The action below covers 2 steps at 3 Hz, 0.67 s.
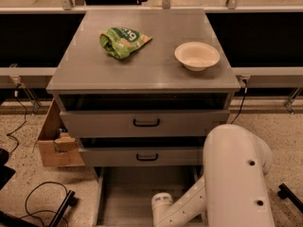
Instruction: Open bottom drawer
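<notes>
Camera view, single angle, looking down on a grey cabinet [142, 77] from the front.

- On its top we note a crumpled green snack bag [122, 41] at rear left and a pale bowl [197, 56] at right, upright, the two well apart.
- Top drawer [104, 123] and middle drawer [109, 157] each show a grey front with a small black loop handle at centre and a dark gap above the front.
- Bottom drawer [125, 193] stands pulled out toward us. We see its plain grey floor and side rails; its front runs off the lower edge.
- White robot arm [236, 174] fills the lower right. Its thinner forearm slants down-left and ends in a wrist cylinder [162, 205] over the open drawer's floor, near the lower edge.
- The gripper is out of sight past that edge, beyond the wrist, so we cannot tell its state or whether it grips anything.
- Left of the cabinet: an open cardboard box [51, 143] just beside the cabinet's side, and black cables [40, 197] on the speckled floor [19, 169].
</notes>
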Tool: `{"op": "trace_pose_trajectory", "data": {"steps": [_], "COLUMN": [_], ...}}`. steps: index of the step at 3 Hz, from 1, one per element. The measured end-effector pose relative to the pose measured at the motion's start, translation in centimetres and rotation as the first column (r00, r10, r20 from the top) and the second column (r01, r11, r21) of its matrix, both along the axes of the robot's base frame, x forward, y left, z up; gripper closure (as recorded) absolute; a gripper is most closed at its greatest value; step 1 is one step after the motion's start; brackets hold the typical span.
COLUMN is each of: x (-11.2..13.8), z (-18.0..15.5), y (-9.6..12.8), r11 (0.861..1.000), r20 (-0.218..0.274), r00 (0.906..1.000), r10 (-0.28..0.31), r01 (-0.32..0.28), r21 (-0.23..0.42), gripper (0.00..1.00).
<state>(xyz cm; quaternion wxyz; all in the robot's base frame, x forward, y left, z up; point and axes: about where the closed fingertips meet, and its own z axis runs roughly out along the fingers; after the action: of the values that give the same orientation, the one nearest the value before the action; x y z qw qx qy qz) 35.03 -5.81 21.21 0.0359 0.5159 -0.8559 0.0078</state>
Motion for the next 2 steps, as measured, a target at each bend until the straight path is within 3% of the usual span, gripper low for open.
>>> {"op": "trace_pose_trajectory", "data": {"steps": [2], "x": [0.00], "z": [0.00], "y": [0.00], "r11": [1.000], "r20": [0.000], "r00": [1.0000], "r10": [0.000], "r01": [0.000], "r21": [0.000], "gripper": [0.43]}}
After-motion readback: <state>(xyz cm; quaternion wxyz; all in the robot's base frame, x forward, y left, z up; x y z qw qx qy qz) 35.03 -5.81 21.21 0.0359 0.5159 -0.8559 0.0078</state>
